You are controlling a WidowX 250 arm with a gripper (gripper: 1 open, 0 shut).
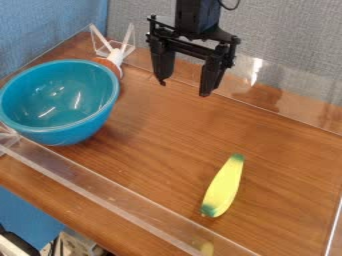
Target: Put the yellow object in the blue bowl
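Observation:
The yellow object (223, 186), a small banana-like piece with a greenish tip, lies on the wooden table near the front right. The blue bowl (58, 101), large, round and glossy teal, stands at the left with nothing in it. My gripper (187, 80) hangs above the back middle of the table, pointing down, its two black fingers spread wide with nothing between them. It is well apart from both the bowl and the yellow object.
A low clear plastic wall (120, 205) runs around the wooden table (160, 140). A white and orange item (112, 52) lies at the back, just behind the bowl. A grey backdrop stands behind the arm.

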